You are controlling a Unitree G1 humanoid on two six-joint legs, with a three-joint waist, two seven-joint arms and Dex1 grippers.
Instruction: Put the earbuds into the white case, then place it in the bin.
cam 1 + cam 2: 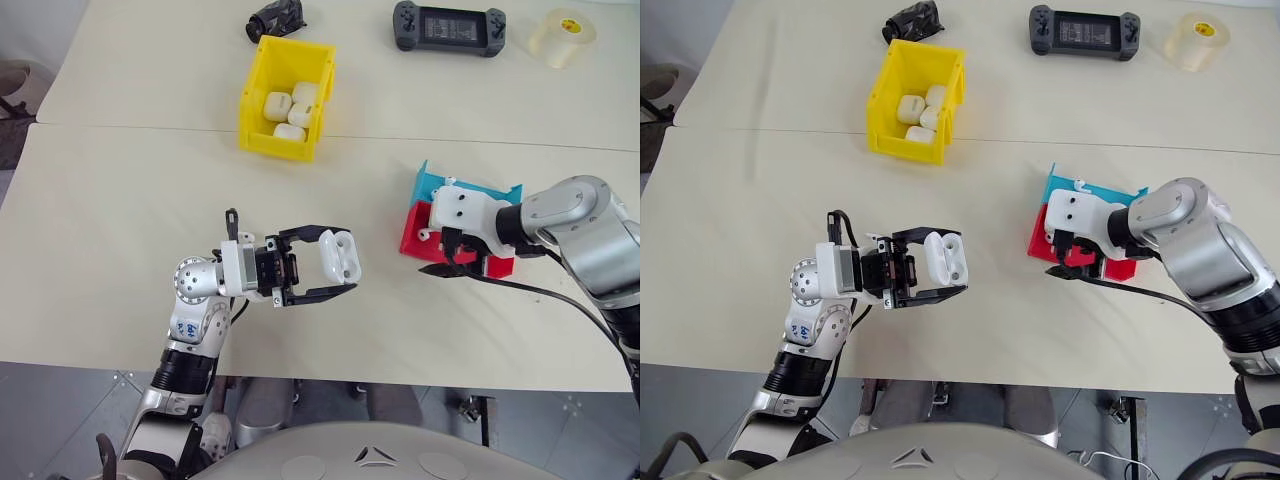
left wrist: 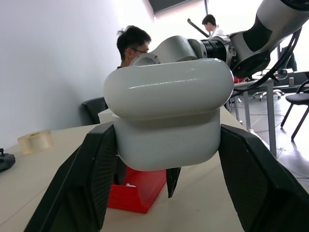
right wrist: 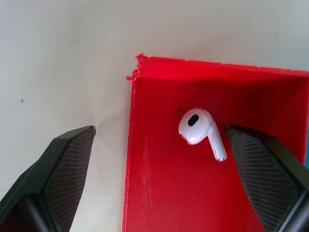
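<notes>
White and glossy, a single earbud [image 3: 199, 131] lies on the floor of the red tray [image 3: 159, 193], between the two black fingers of the right gripper [image 1: 447, 262] as the right wrist view shows it, nearer one fingertip than the other and touching neither. The right gripper hangs over the near-left corner of the red tray with its jaws spread wide and nothing between them; one finger stands outside the tray wall above the table [image 1: 120, 250], the other above the tray floor. The blue tray [image 1: 432, 181] sits directly behind the red tray, touching it. The left gripper [image 1: 322, 270] is clamped on the white case [image 1: 338, 256], which is held above the table near the front edge, well to the left of the red tray; the case lid is hinged open, and its two empty sockets face the right arm. The yellow bin [image 1: 258, 128] stands farther back on the table, well apart from both grippers, and already contains several white cases [image 1: 288, 110]. Beyond the bin lie a black object [image 1: 275, 19], a handheld game console [image 1: 449, 27], and a roll of tape [image 1: 562, 37].
</notes>
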